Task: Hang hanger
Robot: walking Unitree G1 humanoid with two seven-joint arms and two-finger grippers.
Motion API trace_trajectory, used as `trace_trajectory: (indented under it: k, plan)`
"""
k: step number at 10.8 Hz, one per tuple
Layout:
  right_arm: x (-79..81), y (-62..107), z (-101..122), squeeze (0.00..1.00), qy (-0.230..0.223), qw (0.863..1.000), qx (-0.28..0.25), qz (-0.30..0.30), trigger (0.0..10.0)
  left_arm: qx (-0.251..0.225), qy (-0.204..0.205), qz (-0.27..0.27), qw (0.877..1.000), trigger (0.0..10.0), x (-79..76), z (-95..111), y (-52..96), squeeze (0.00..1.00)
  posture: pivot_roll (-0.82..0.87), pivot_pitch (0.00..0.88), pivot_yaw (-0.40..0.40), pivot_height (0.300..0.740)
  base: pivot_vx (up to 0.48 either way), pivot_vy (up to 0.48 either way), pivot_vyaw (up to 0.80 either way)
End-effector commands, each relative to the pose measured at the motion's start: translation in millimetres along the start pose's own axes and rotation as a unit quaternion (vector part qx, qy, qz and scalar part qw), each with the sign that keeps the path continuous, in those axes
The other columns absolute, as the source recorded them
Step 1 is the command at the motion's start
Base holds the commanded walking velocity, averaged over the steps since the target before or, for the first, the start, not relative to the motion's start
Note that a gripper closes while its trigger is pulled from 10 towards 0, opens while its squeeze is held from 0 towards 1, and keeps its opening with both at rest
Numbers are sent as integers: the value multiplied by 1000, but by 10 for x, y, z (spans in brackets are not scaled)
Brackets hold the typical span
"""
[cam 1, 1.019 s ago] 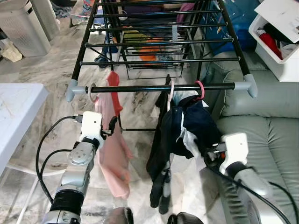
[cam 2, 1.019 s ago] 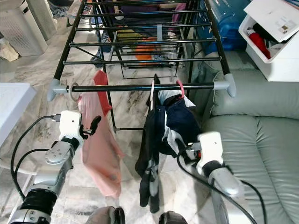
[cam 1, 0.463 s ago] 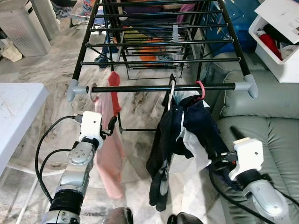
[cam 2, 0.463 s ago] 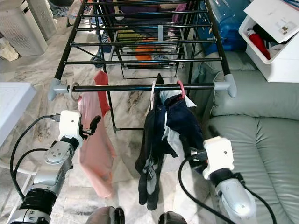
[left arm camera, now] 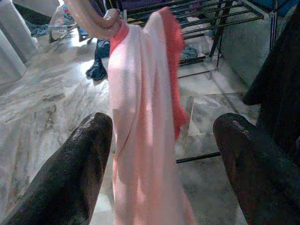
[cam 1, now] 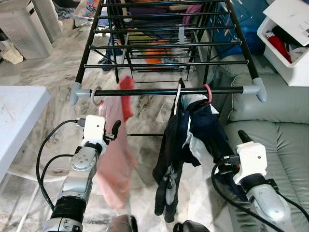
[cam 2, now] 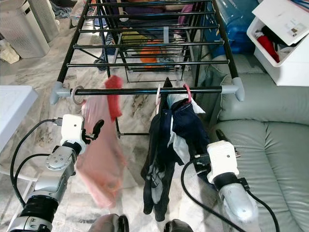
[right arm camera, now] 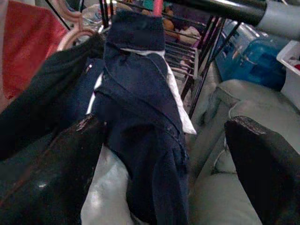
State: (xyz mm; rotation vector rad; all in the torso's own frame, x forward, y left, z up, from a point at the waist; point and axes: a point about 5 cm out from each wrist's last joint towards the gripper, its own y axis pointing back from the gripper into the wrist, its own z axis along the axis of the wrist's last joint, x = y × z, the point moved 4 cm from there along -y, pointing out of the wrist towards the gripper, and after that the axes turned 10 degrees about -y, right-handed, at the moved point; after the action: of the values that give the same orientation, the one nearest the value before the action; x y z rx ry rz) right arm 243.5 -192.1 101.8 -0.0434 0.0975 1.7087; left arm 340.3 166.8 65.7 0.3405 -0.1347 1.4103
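Observation:
A black drying rack's front bar (cam 1: 164,90) crosses the middle. A pink garment (cam 1: 113,159) hangs from a pale hanger hook (cam 1: 95,95) at the bar's left end, blurred as it swings. My left gripper (cam 1: 112,131) stands open just in front of it; in the left wrist view the cloth (left arm camera: 140,117) hangs between and beyond the fingers (left arm camera: 82,164). A navy and white garment (cam 1: 193,133) hangs from a pink hook (cam 1: 206,92) beside a white hanger (cam 1: 177,96). My right gripper (right arm camera: 164,126) is open below the navy garment's right side, nothing held.
A grey sofa (cam 1: 270,111) lies close on the right, a white table (cam 1: 19,106) on the left. A white box of clothes (cam 1: 289,43) and a blue bag (cam 1: 251,29) stand at the back right. More laundry hangs under the rack (cam 1: 154,50).
The pink garment has swung to the right, its red edge lifting. My right gripper pulled up and right away from the navy garment, then edged back; the garment sways. The left arm is still.

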Motion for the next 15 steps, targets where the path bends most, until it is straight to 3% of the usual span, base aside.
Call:
trace_trajectory:
  k: [1, 6, 8, 10, 12, 15]
  plan:
    - [-81, -3, -20, 0, -5, 1000, 5, -19, 10000, 4, -9, 5, 1000, 10000, 49, -19, 1, 0, -44, 39, 45, 740, -270, 0, 0]
    - [-73, -34, -9, 0, -3, 1000, 3, -20, 10000, 4, -6, 5, 1000, 10000, 28, -19, -4, 0, -50, 45, 41, 740, -297, 0, 0]
    - [-149, -93, -55, 0, -7, 999, 6, -45, 10000, 9, -6, 6, 1000, 10000, 23, -63, 3, 0, -48, 21, 45, 740, -296, 0, 0]
    - [-156, -277, -116, 0, -11, 998, 10, -56, 10000, 17, -5, 18, 1000, 10000, 78, -138, 77, 0, -33, 0, 45, 740, -294, 0, 0]
    - [-185, -442, -286, 0, -57, 995, 29, -82, 10000, 29, 1, 32, 999, 10000, 62, -256, 209, 0, -1, 0, 37, 740, -292, 0, 0]
    - [-198, -560, -506, 0, -66, 992, 60, -93, 10000, 9, -1, 59, 998, 10000, 21, -172, 340, 0, 33, 0, 7, 740, -97, 0, 0]
